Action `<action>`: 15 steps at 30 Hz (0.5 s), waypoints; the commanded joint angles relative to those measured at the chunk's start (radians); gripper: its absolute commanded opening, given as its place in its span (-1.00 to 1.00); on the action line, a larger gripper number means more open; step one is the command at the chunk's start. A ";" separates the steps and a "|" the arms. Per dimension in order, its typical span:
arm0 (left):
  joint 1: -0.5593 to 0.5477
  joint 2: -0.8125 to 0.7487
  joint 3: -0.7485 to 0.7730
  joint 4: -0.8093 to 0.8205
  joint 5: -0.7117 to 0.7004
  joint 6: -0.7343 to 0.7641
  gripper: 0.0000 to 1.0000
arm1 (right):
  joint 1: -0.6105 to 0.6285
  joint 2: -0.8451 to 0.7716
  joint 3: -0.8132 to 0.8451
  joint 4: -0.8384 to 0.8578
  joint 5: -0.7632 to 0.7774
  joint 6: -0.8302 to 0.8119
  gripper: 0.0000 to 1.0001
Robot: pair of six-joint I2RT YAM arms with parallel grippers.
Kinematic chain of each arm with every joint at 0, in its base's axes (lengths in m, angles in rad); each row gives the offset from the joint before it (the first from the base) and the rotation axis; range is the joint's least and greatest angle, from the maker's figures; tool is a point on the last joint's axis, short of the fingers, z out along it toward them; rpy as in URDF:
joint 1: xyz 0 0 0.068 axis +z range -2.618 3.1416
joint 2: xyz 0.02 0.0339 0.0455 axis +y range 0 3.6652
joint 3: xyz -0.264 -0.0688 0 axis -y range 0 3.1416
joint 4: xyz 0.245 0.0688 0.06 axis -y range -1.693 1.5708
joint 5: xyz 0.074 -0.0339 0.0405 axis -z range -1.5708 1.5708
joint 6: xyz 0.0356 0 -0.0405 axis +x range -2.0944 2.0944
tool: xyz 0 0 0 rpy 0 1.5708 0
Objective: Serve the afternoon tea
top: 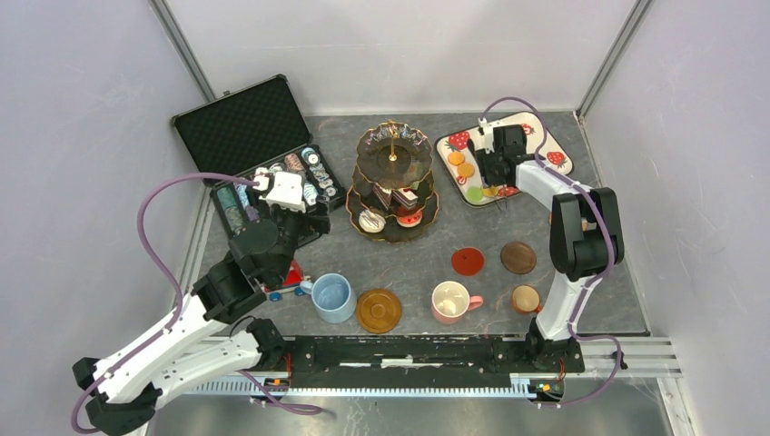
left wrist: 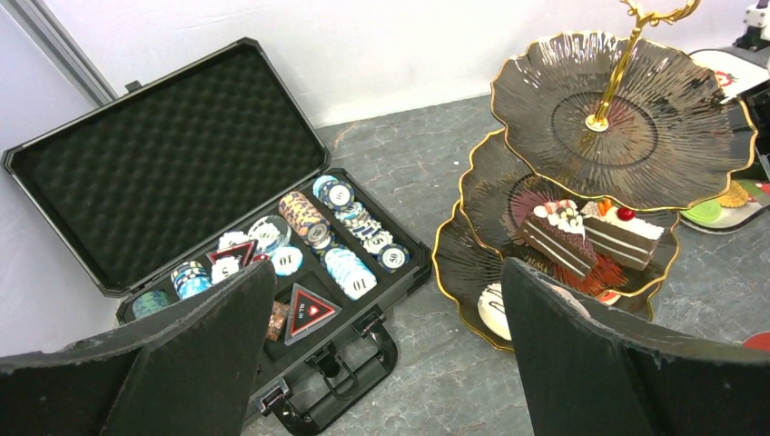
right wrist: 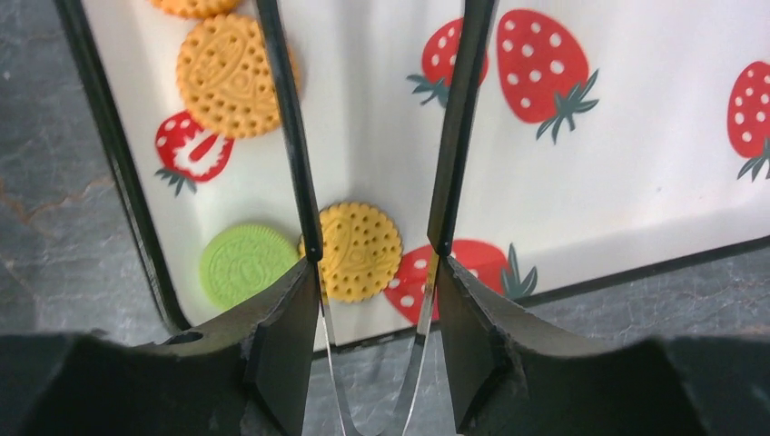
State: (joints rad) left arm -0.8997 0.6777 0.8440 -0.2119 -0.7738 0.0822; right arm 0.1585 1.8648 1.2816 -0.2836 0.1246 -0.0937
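Observation:
The dark three-tier gold-rimmed stand [top: 392, 182] stands mid-table with cake slices [left wrist: 590, 236] on its middle tier and a white sweet [left wrist: 495, 309] on the lowest. My left gripper [left wrist: 381, 363] hangs open above the table by the case, holding nothing. My right gripper [right wrist: 377, 336] is half open around metal tongs [right wrist: 454, 136] over the strawberry tray [right wrist: 636, 182]. The tongs' arms stand apart, and a yellow biscuit [right wrist: 363, 250] lies under them. A green biscuit [right wrist: 243, 265] and an orange one [right wrist: 227, 73] lie beside it. The tong tips run out of view.
The open black case of poker chips [top: 245, 127] sits back left. A red toy car [top: 289, 282] lies under my left arm. Along the front stand a blue mug [top: 332, 297], pink mug [top: 450, 301] and small brown mug [top: 526, 298], with coasters [top: 379, 310] [top: 468, 262] [top: 518, 257].

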 commanded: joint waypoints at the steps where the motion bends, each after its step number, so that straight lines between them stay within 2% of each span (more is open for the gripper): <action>1: 0.008 0.020 0.001 0.014 0.021 -0.050 1.00 | -0.021 0.037 -0.007 0.144 -0.015 0.012 0.13; 6: 0.014 0.027 0.003 0.014 0.027 -0.055 1.00 | -0.024 0.075 0.001 0.168 -0.015 0.011 0.22; 15: 0.018 0.028 0.003 0.013 0.039 -0.064 1.00 | -0.026 0.028 -0.133 0.276 -0.007 0.023 0.52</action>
State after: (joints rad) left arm -0.8867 0.7116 0.8440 -0.2146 -0.7486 0.0566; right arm 0.1345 1.9358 1.2156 -0.0853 0.1154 -0.0872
